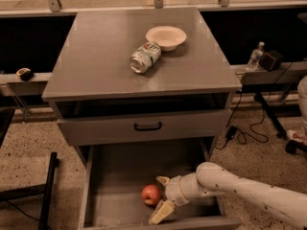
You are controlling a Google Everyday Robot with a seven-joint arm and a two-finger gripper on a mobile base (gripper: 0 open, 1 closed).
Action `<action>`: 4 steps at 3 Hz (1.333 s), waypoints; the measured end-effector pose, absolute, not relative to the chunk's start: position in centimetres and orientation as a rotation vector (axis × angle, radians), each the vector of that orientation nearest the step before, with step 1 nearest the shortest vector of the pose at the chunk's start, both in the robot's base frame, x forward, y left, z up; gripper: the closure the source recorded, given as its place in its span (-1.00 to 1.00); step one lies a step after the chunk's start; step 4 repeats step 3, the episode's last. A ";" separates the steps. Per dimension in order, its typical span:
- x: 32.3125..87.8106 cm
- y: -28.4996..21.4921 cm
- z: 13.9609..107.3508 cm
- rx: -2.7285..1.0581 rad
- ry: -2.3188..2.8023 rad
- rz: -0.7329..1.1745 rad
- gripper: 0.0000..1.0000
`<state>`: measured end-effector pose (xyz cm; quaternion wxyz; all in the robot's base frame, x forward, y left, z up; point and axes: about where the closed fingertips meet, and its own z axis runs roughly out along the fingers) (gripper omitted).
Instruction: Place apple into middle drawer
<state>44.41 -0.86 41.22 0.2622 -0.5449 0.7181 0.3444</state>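
Note:
The apple (151, 194) is small, round and red-orange. It lies on the flat grey floor of the pulled-out middle drawer (120, 171), near the front. My gripper (161, 199) reaches into the drawer from the right on a white arm. Its two pale fingers are spread, one behind the apple and one in front of it, just to the apple's right. The fingers stand apart from the apple.
A grey drawer front with a small black handle (147, 126) sits above the open drawer. On the cabinet top lie a silver-green can (145, 56) on its side and a white bowl (166, 36). A bottle (255, 56) and cables are at the right.

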 end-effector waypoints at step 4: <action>40.4 -0.5 49.9 -1.470 1.856 0.803 -1.00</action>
